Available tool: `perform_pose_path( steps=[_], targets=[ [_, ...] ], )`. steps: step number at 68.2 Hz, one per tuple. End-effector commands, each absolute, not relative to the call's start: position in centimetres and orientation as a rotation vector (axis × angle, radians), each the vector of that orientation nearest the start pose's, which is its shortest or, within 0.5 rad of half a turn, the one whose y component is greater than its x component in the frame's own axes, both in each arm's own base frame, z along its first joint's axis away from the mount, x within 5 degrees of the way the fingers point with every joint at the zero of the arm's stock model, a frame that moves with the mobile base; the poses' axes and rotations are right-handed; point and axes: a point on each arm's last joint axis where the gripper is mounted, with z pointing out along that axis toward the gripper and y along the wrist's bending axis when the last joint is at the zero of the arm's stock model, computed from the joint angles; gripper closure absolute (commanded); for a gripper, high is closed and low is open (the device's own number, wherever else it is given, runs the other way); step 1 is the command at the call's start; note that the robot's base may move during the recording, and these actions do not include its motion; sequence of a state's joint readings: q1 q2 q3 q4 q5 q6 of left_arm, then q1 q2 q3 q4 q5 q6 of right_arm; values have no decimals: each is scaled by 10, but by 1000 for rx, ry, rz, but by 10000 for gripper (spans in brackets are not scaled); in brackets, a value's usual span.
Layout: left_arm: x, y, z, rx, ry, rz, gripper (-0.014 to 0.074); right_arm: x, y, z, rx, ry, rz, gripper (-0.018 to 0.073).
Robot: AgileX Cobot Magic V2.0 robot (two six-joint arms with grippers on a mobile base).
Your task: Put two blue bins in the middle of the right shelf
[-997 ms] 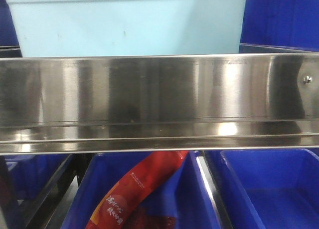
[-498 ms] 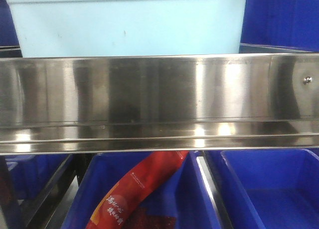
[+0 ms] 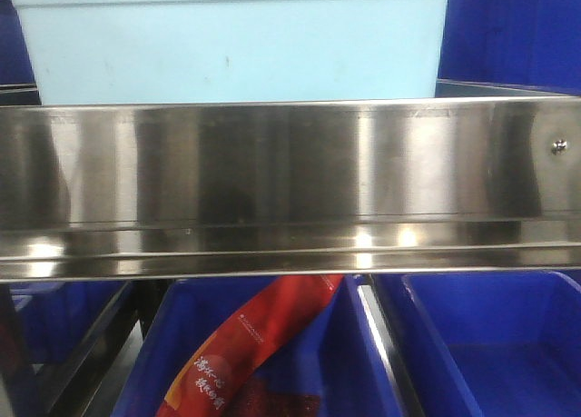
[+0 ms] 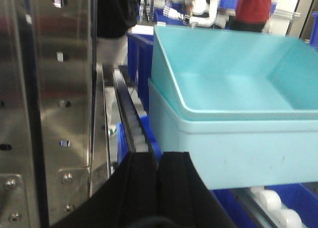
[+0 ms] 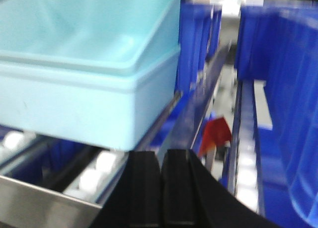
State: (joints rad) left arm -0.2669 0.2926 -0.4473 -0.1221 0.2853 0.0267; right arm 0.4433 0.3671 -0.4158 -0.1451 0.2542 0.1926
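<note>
Two pale blue bins sit nested one inside the other on the right shelf middle. In the front view the outer bin (image 3: 236, 54) stands just behind the mirror-like steel front rail (image 3: 290, 163). In the left wrist view the inner bin (image 4: 223, 84) rests in the outer bin (image 4: 238, 148). My left gripper (image 4: 159, 161) is shut and empty, just below and left of the bins' near corner. The right wrist view shows the stacked bins (image 5: 74, 99) at upper left. My right gripper (image 5: 161, 158) is shut and empty, off their right corner, apart from them.
Royal-blue crates (image 3: 490, 344) fill the level below, one holding a red packet (image 3: 254, 344). More royal-blue crates (image 5: 283, 89) stand right of the bins. A perforated steel upright (image 4: 49, 99) rises at the left. White roller tracks (image 5: 97, 173) run under the bins.
Only the reflections on the steel rail have shifted slightly. The bins stay where they were.
</note>
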Motion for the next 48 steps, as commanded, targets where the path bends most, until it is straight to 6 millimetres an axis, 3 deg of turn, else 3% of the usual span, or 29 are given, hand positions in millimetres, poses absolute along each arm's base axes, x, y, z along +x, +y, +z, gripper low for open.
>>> perform_pose_path(
  steps=[1, 48],
  targets=[
    [64, -20, 322, 147, 1567, -315, 707, 69, 29, 309, -291, 1591, 344, 721],
    [64, -20, 322, 146, 1561, -316, 707, 65, 27, 310, -286, 1567, 348, 721]
  ],
)
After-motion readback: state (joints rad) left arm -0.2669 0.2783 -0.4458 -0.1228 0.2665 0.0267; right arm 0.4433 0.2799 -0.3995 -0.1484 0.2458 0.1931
